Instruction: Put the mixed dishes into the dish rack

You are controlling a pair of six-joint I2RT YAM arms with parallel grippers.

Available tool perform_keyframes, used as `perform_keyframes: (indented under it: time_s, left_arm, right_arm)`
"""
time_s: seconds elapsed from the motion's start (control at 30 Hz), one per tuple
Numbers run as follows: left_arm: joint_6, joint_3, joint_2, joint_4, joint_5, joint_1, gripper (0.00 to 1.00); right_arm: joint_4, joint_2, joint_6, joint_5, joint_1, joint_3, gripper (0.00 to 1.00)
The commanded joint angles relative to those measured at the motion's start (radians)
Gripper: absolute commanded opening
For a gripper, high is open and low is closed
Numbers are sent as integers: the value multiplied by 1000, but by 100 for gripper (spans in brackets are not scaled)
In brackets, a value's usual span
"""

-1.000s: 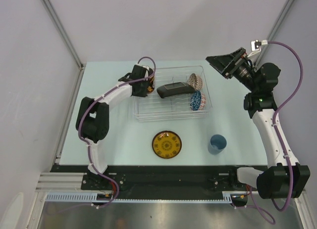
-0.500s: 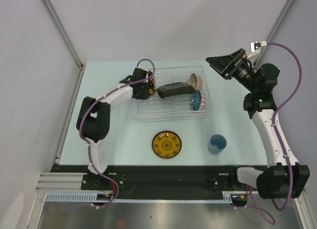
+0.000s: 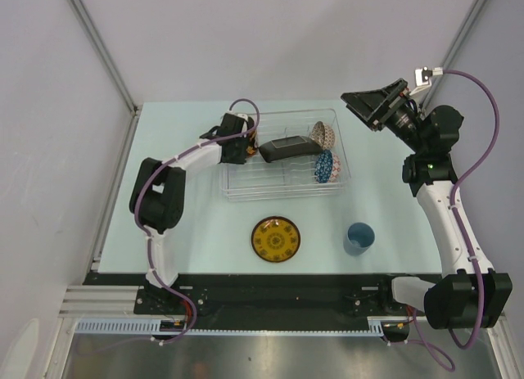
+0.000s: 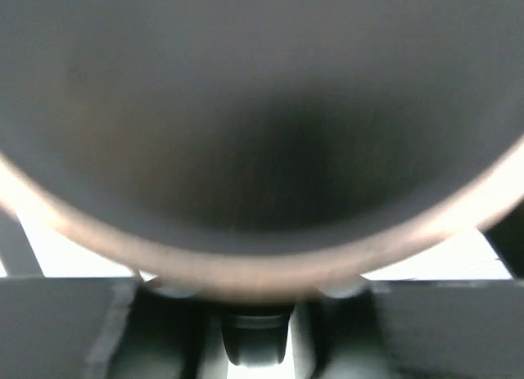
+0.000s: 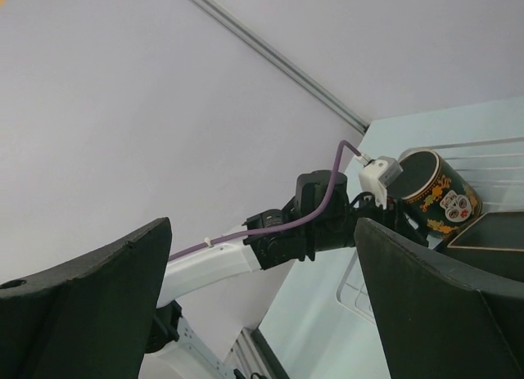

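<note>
L gripper (image 3: pixel 246 146) was clamped on the black-inside dark cup (image 5: pixel 431 188), tilted at the dish rack (image 3: pixel 264 183) end toward the bench (image 3: pixel 205 227) left edge, prob. for slotting; R gripper (image 3: pixel 373 106), wide open & empty, sat clear near far-right corner.

The white-and-black left arm (image 3: pixel 192 156) reaches far forward, elbow bent, and the black left gripper (image 3: pixel 247 146) clamps a dark patterned cup (image 5: pixel 427 185). The right arm (image 3: pixel 446 223) stands raised, with the right gripper (image 3: pixel 366 110) spread wide.

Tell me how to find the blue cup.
Find the clear dish rack on the table. Two dishes sit outside it, toward the near edge. The cup is the right one: plain blue and upright, not flat and yellow like the saucer.
</note>
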Motion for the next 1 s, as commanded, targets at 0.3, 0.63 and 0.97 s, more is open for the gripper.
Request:
perform_keyframes:
  time_s: [0.3, 0.63, 0.97]
  left_arm:
    - [94, 37, -48, -78, -9, -6, 92]
    - [108, 118, -192, -185, 37, -3, 95]
    - [154, 192, -226, -230, 32, 10, 100]
  right_arm:
    - [60, 3, 35, 1, -15, -1, 100]
    - [-27, 26, -73, 0, -17, 0, 100]
    - [-127, 107, -218, 3, -15, -1, 100]
